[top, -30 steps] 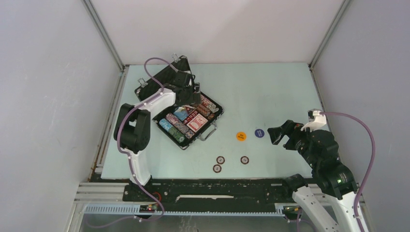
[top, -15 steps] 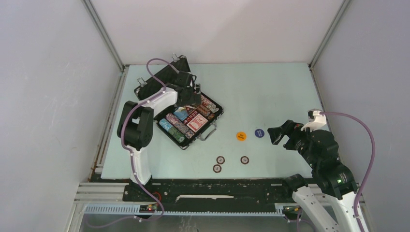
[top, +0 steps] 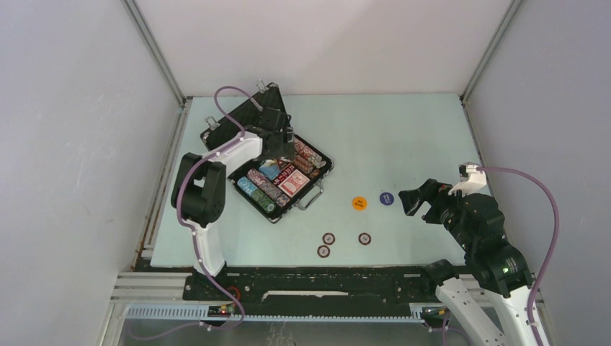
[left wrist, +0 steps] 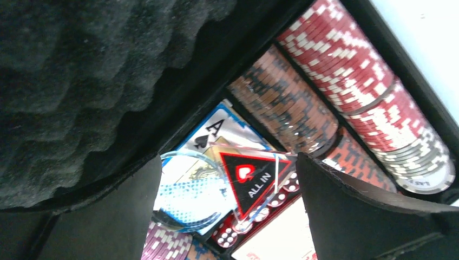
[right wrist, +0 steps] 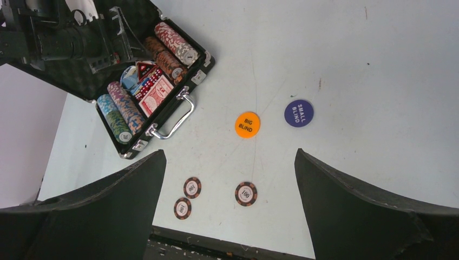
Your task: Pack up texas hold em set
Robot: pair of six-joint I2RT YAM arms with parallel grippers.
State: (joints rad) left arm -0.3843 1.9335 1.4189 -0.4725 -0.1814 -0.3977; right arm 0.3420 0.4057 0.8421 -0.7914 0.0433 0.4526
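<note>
The black briefcase [top: 282, 178] lies open at the table's left, its foam lid [top: 241, 119] raised behind it. It holds rows of chips [left wrist: 368, 103], card decks and red dice. The triangular "ALL IN" marker [left wrist: 251, 179] and a clear blue round disc [left wrist: 189, 189] lie on the blue deck. My left gripper [top: 283, 138] is open just above them, under the lid [left wrist: 81, 81], with the marker between its fingers [left wrist: 227, 162]. My right gripper [top: 411, 202] is open and empty above the table at the right [right wrist: 230, 153].
An orange BIG BLIND button [top: 359, 203] and a blue SMALL BLIND button [top: 387, 198] lie on the table right of the case. Three dark 100 chips [top: 328, 238] [top: 323, 251] [top: 364, 238] lie nearer the front edge. The case handle [right wrist: 178, 116] points toward them.
My left gripper has shifted slightly back and left, toward the lid. The right arm and the loose pieces have not moved.
</note>
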